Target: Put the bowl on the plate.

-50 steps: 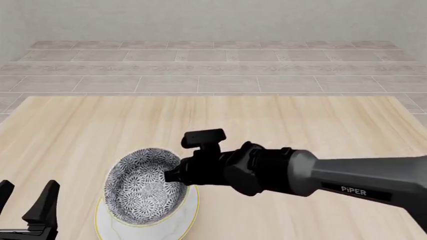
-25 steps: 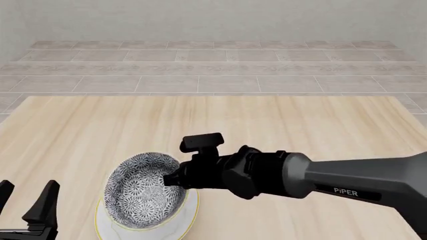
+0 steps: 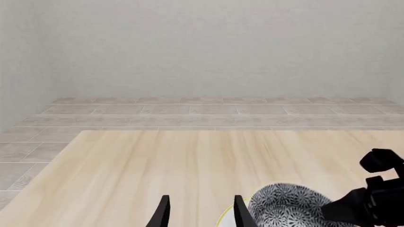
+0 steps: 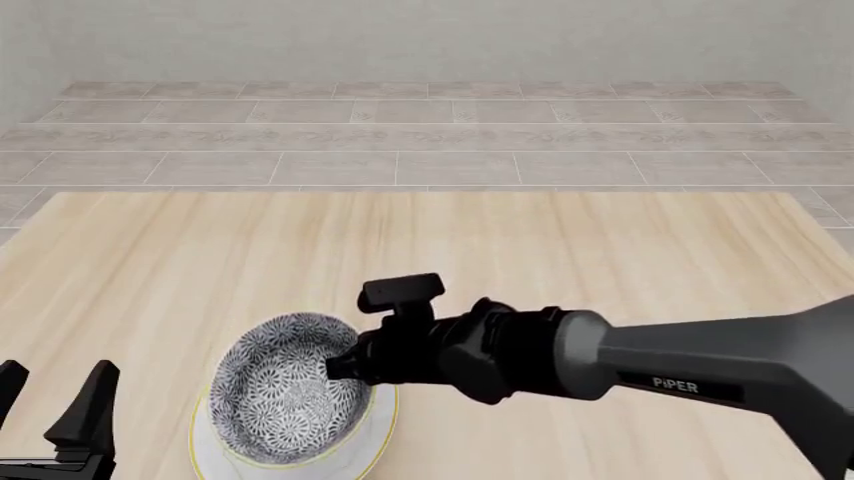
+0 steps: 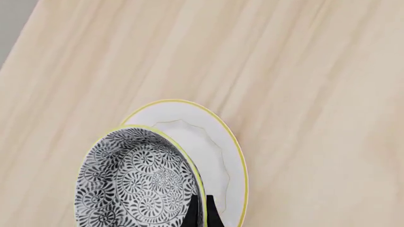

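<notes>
The patterned bowl [image 4: 284, 388] is tilted just above the white, gold-rimmed plate [image 4: 379, 436] near the table's front left. My right gripper [image 4: 342, 364] is shut on the bowl's right rim. In the right wrist view the bowl [image 5: 131, 185] overlaps one side of the plate [image 5: 211, 151], and the gripper [image 5: 200, 212] pinches its rim. Whether the bowl touches the plate cannot be told. My left gripper [image 4: 56, 385] stands open and empty to the left of the plate. The left wrist view shows that gripper [image 3: 202, 213], with the bowl [image 3: 287, 209] beside it.
The light wooden table [image 4: 534, 240] stretches away behind the plate to its far edge, with a tiled floor and a wall beyond. My right arm [image 4: 667, 370] reaches in from the right, low over the table's front half.
My right gripper has carried the bowl a little lower and nearer, so it sits closer over the plate. The left gripper has not moved.
</notes>
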